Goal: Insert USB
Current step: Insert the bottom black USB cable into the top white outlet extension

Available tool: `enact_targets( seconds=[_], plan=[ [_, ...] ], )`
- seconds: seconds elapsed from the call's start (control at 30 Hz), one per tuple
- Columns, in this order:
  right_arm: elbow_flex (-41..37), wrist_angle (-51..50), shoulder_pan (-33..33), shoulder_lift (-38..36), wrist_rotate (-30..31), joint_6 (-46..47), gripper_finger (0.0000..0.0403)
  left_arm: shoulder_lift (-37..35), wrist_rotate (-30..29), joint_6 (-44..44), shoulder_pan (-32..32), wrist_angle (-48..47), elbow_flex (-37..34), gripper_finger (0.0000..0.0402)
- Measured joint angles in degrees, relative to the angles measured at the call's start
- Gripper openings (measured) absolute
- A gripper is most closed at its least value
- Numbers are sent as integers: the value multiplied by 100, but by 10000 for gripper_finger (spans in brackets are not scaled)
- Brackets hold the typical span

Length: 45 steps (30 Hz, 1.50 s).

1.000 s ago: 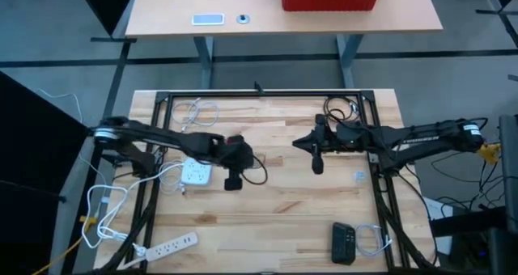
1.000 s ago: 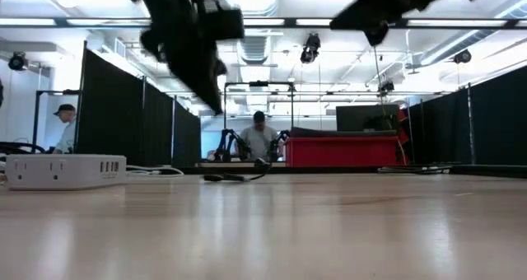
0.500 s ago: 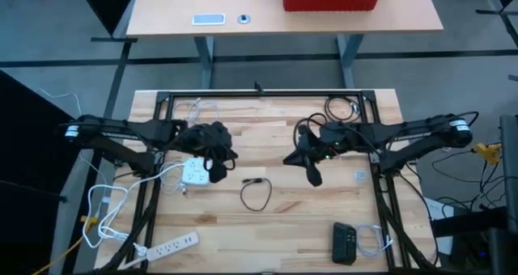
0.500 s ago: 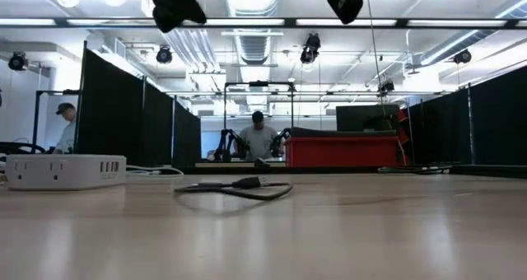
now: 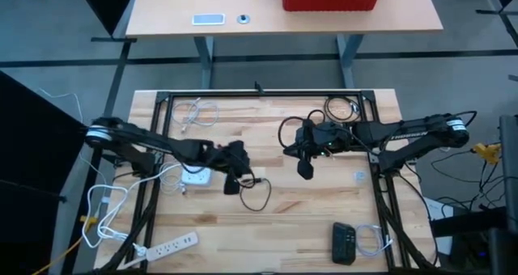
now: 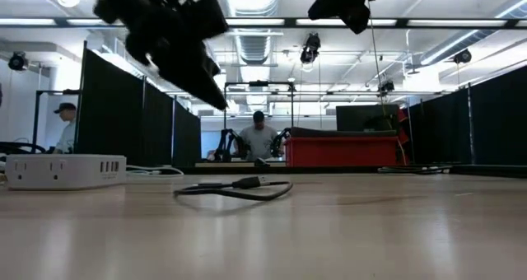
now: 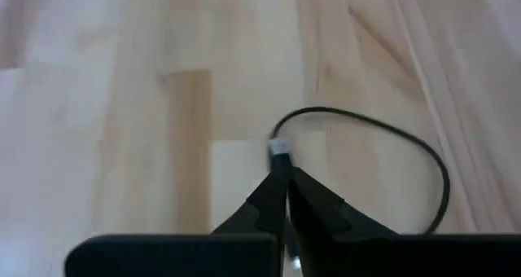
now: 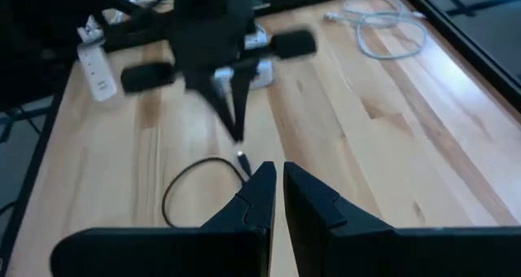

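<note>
Left wrist view puts the left gripper (image 7: 281,183) with its two fingers pressed together, holding nothing; the silver plug (image 7: 279,149) of the black cable (image 7: 425,159) lies on the wooden table (image 7: 122,106) just past the fingertips, not between them. Half a second earlier this gripper was back over the white charger (image 5: 194,175) and the cable lay alone; now it has swung out again to the plug end. The cable itself has not shifted and lies loose in its loop. By that reading the plug is not yet picked up, and the fingers would have to part before they could take it — so insertion looks some way off.

The right gripper (image 8: 278,173) hangs above the table beyond the loop, fingers nearly together and empty; it has drawn back a little toward the far side.

The low view adds what the overhead one cannot — both grippers are well clear of the tabletop, and the charger's ports face the cable side. The right wrist view alone shows the left gripper from the front, pointing down at the plug.
</note>
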Motion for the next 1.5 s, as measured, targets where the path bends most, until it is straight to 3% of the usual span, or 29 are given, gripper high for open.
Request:
enact_targets(
  seconds=[0.33, 0.53, 0.7, 0.9, 1.07, 1.3, 1.5],
  plan=[
    [2, -122, -155, -48, 169, 2, 11, 1642, 388, -313, 63, 868, 212, 109],
    [0, -286, -152, -26, 145, -170, 11, 1990, 353, -422, 57, 867, 497, 166],
    [-4, -421, -152, 22, 140, -393, 11, 2210, 173, -650, 53, 950, 518, 179],
    [-4, -534, -152, 32, 134, -696, 11, 2320, 111, -913, 65, 971, 534, 125],
    [-4, -610, -161, -83, 159, -1010, 11, 2248, 55, -994, 67, 580, 679, 20],
    [-4, -618, -329, -493, 444, -1592, 11, 2087, -86, -1023, 63, -256, 1064, 12],
    [-2, -625, -674, -712, 444, -2167, 11, 1733, -718, -883, 105, -1137, 1579, 11]
  ],
)
